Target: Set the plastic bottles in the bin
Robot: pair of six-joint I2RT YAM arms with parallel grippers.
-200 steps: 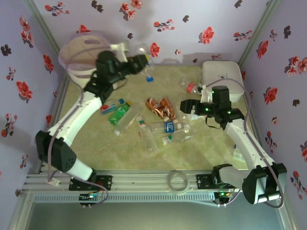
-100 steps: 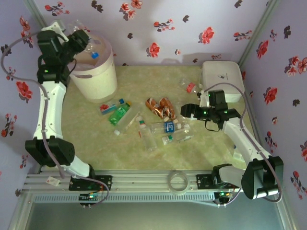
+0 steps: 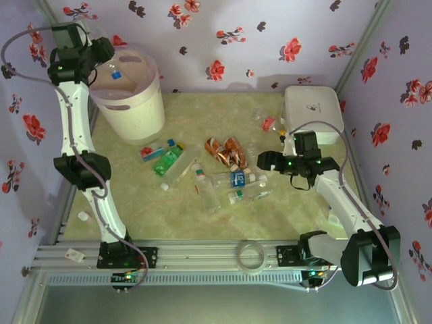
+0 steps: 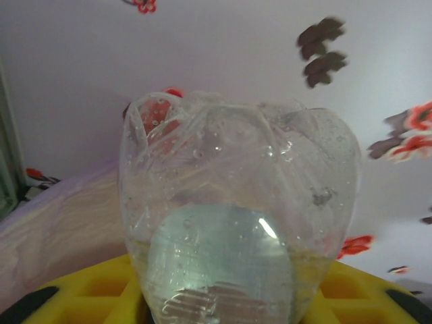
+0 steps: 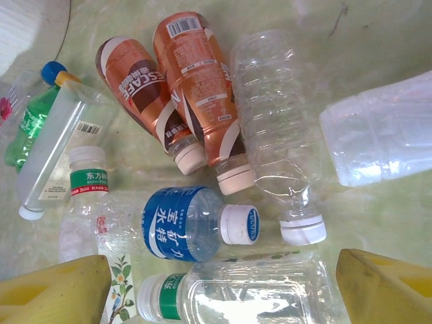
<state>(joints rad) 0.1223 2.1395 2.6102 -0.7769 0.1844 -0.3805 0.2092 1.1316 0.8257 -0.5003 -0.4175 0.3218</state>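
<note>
The left pincer point(image 4: 223, 300) is closed on a clear bottle point(image 4: 236, 202), which is clamped between the yellow fingers point(image 4: 81, 297) with its lobed base pointing away from the wrist. In the overhead view this load is held high at the far rim of the bin point(image 3: 135, 115); whether it is fully over the opening cannot be told. The step in hand is judged to be the drop: the bottle must be brought squarely over the bin's mouth and the jaws opened.

The right pincer point(image 5: 223, 273) is spread wide and empty, poised above the bottles lying on the surface point(image 3: 135, 202), well apart from the bin on the side toward the right arm. Two orange-brown bottles point(image 5: 182, 101), a blue-labelled bottle point(image 5: 182, 223) and several clear ones are crowded together there, so one must be singled out, descended upon and gripped before it is carried to the bin.
</note>
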